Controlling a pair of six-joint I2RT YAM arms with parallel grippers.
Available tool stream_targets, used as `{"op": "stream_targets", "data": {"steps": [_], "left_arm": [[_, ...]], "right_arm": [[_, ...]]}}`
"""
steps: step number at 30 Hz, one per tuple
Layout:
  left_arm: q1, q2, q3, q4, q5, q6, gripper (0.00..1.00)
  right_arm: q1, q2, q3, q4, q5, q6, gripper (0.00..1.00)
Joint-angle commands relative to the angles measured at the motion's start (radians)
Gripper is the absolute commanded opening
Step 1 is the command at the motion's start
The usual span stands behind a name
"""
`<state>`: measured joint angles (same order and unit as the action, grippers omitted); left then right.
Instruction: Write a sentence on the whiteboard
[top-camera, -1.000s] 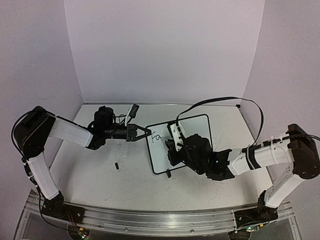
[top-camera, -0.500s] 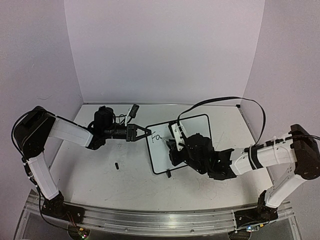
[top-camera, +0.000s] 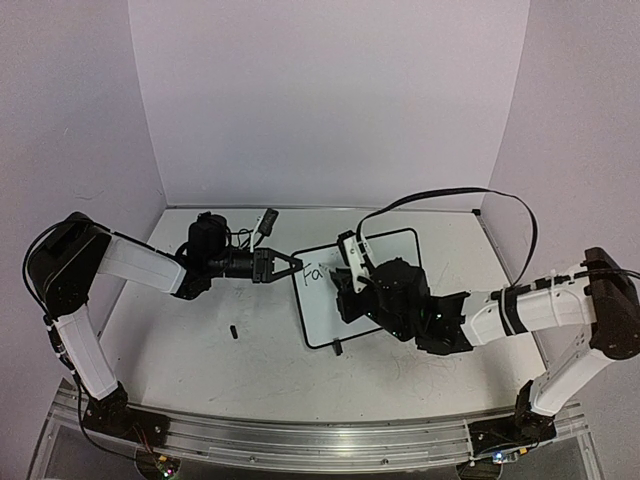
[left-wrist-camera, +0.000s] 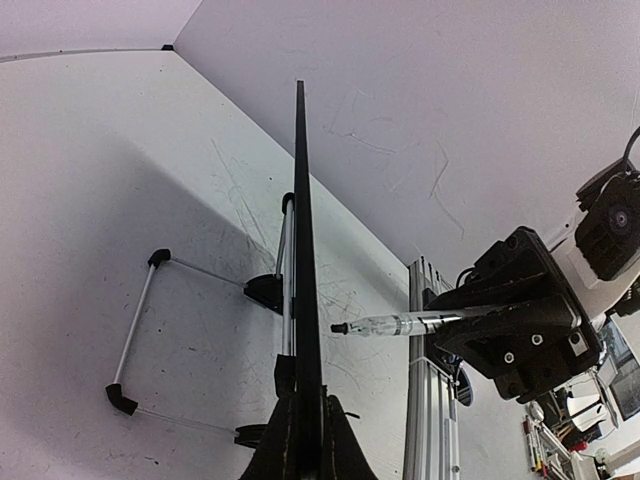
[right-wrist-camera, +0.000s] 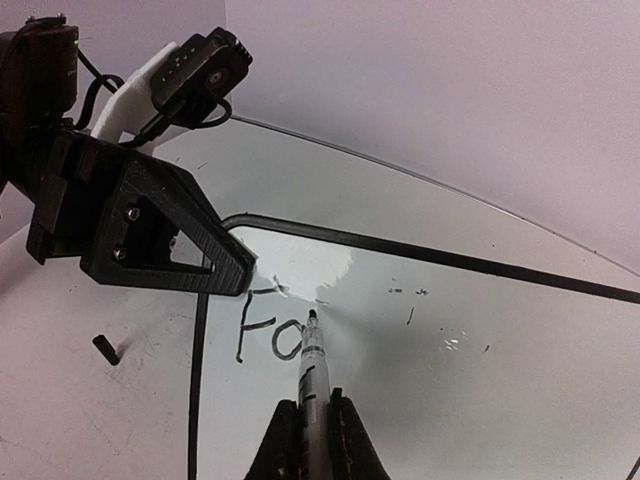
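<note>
left end effector: we see it reach in from the left, jaws narrow, clamped on the left edge of the whiteboard; in the left wrist view the fingers pinch the black frame, which runs edge-on up the picture.
small black piece: lies alone on the counter, left of the board and apart from it; too small for us to say what it is.
whiteboard: sits mid-counter between the two arms, turned at an angle, with a black foot at its near corner. In the left wrist view we see a wire stand on the side away from the marker.
sentence: only "Fa" is on the board, in the corner nearest the left end effector; clear in the right wrist view. A few faint specks mark the surface further right.
marker: points at the board, tip just right of the "a"; we cannot tell whether the tip touches. From the left wrist view it shows as a clear barrel with its dark tip just beside the board face.
right end effector: over the board's left half, jaws narrow and gripping the marker barrel.
black cable: arcs above the right arm.
</note>
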<state>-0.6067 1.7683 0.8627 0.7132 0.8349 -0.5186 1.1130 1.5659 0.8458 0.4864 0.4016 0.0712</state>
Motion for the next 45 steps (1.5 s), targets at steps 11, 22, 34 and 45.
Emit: {"op": "stream_targets", "data": {"steps": [11, 22, 34, 45], "left_arm": [[-0.024, -0.012, 0.022, -0.037, 0.055, -0.023, 0.00], [-0.024, -0.013, 0.022, -0.038, 0.058, -0.023, 0.00], [-0.024, -0.011, 0.022, -0.037, 0.057, -0.021, 0.00], [-0.024, -0.011, 0.022, -0.038, 0.057, -0.021, 0.00]], "right_arm": [[-0.006, 0.037, 0.049, 0.039, 0.059, -0.010, 0.00], [-0.010, 0.067, 0.065, 0.017, 0.082, -0.012, 0.00], [-0.008, -0.037, -0.028, 0.010, 0.019, 0.013, 0.00], [-0.007, 0.003, 0.000, 0.021, 0.024, 0.004, 0.00]]}}
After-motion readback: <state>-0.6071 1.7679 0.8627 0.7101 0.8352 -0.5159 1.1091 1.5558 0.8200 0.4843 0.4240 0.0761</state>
